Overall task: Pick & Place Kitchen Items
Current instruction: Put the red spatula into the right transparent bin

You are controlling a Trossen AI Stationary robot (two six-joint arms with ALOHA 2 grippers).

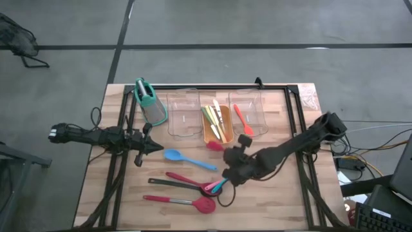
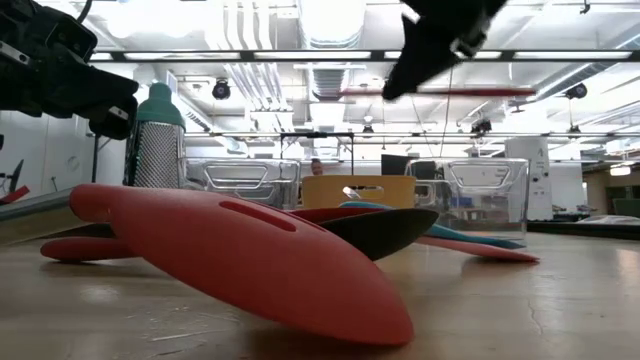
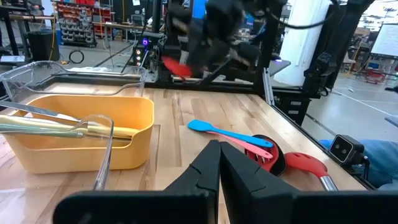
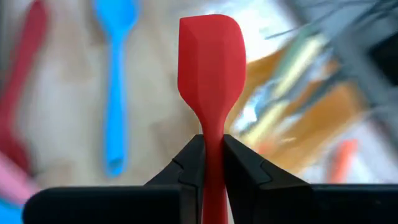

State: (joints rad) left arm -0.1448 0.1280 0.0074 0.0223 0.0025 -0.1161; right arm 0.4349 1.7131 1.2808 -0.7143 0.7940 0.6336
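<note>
- right gripper (image 4: pixel 211 163) clamped on small red silicone spatula (image 4: pixel 211 68), frame centre in high view, just below the orange rectangular tray (image 1: pixel 217 132)
- left gripper (image 3: pixel 219 163) fingers together, mid-left, waiting
- blue spoon (image 1: pixel 188 159) on wooden table (image 1: pixel 283 193), centre; black ladle and red-headed spoons (image 1: pixel 187 202) lower centre

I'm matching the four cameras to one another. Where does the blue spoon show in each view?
High view: the blue spoon lies on the wood left of centre, in front of the clear trays.
Low view: I cannot pick it out.
Left wrist view: out of view.
Right wrist view: blurred, beside the red spatula clamped in the right gripper.
Shared landmark: the orange rectangular tray.
</note>
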